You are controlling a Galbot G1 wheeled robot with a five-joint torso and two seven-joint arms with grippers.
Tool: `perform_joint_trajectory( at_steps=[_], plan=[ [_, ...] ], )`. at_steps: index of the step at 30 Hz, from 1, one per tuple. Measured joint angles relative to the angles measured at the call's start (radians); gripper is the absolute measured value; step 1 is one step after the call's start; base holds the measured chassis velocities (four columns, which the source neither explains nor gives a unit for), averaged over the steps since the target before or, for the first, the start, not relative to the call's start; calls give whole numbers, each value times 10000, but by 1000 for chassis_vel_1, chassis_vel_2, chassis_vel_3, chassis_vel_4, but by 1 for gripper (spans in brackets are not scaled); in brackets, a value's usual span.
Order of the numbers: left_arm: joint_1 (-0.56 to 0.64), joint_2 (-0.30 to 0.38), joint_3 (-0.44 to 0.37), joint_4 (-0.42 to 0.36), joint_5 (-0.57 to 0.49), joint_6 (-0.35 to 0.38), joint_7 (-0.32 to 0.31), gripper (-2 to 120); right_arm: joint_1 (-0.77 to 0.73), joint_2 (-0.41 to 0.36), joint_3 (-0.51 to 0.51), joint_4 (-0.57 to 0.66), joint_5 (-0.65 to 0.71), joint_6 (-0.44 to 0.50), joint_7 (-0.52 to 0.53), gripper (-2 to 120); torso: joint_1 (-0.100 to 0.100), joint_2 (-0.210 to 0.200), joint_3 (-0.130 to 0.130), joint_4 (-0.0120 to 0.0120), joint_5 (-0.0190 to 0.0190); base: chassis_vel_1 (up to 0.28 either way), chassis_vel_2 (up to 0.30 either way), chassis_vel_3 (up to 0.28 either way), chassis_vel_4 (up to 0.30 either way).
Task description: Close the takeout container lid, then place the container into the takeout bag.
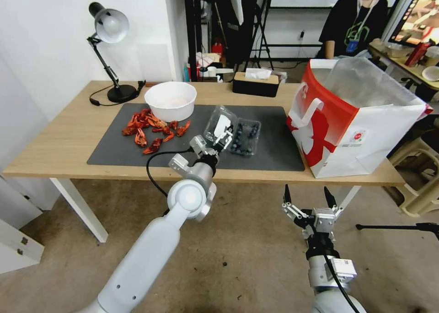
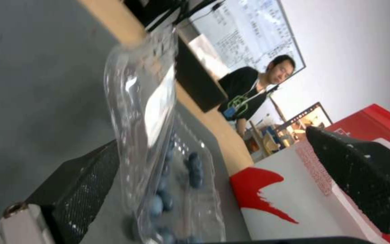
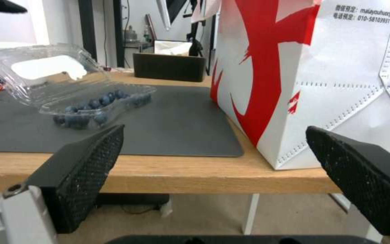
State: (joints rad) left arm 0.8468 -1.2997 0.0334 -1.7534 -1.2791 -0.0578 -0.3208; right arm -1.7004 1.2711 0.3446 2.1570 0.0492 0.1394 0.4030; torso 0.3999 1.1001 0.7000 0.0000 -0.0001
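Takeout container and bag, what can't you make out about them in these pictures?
- Left gripper and lid: head view too small, left wrist view blurred, so contact is unclear.
- Takeout bag interior: head view shows just silvery lining; its walls hide the bottom.
- Takeout container: its hinge sits between the raised lid and the berry tray in the right wrist view.
- Right gripper is open in front of the table edge.

Takeout container [image 1: 245, 138]: small clear clamshell, blueberries inside, open, on the dark mat mid-table. Lid [image 1: 220, 123]: clear hinged half with white label, tilted up on the container's left. Takeout bag [image 1: 354, 121]: big red-and-white paper bag, upright, mouth open, silvery lining, right end of table.
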Motion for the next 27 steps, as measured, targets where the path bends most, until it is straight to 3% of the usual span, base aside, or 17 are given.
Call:
perform_joint_trajectory(
  at_steps=[13, 19, 27],
  plan=[
    [-542, 401, 320, 66, 249, -294, 700, 100, -24, 38, 35, -26, -46, 35, -14, 100, 0, -1, 1, 0, 1, 0, 0, 0, 0],
    [-638, 369, 387, -288, -210, -241, 662, 100, -47, 34, 77, -22, -54, 39, -15, 100, 0, 0, 0, 0, 0, 0, 0, 0, 0],
    [-844, 272, 393, -684, -1510, 163, 148, 100, -87, 30, 94, 20, -58, 39, -16, 100, 0, 0, 0, 0, 2, 0, 0, 0, 0]
  ],
)
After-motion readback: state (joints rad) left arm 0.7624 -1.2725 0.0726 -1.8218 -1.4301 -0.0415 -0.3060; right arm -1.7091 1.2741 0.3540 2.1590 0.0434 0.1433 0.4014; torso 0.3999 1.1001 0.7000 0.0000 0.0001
